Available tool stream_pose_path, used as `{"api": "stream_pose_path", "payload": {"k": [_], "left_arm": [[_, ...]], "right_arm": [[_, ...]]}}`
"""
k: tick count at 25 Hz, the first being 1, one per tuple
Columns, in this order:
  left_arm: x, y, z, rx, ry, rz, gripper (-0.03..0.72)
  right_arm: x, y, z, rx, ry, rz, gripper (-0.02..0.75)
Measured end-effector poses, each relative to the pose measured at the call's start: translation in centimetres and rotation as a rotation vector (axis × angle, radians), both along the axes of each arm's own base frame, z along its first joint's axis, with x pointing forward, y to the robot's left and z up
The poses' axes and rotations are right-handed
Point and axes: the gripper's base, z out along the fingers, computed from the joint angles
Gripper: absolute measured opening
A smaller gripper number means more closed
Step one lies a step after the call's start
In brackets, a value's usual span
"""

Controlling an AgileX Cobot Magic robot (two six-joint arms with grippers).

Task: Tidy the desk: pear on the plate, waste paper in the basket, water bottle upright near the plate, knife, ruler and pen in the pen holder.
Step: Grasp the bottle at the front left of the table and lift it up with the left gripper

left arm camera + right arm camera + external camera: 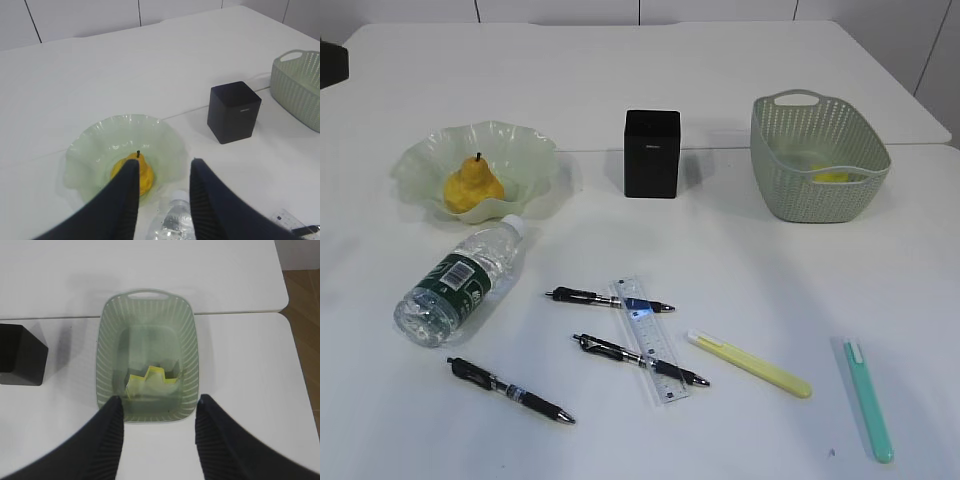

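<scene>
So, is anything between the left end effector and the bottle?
Nothing visible. The left end effector hangs partly open, much higher than the bottle, which lies on its side in front of the plate, cap toward it.

Yellow pear (472, 186) sits upright in ruffled green plate (525, 152) — water bottle (462, 281) lies sideways nearby

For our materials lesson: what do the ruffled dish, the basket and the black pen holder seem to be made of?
Ruffled dish: likely glass, pale green and translucent; the pear shows through its wavy rim.
Basket: moulded plastic, matte sage green, with a regular woven pattern.
Pen holder: matte black with flat sides; plastic probably, but uncertain.
</scene>
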Motion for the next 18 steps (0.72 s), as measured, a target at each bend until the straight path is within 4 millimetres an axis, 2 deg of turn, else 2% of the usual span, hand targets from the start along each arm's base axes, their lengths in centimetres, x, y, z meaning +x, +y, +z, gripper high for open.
{"api": "stream_pose_path", "payload": {"k": [10,18], "left_arm": [[-0.1,-0.1,0.0,0.000,0.009,-0.008,0.240],[-0.3,0.1,0.4,-0.003,-0.015,0.000,0.240]], "right_arm": [[-3.2,-0.2,1.1,0.001,0.016,0.001,0.352],[-7.2,-0.5,2.1,-0.009,0.019,-0.002,0.352]]}}
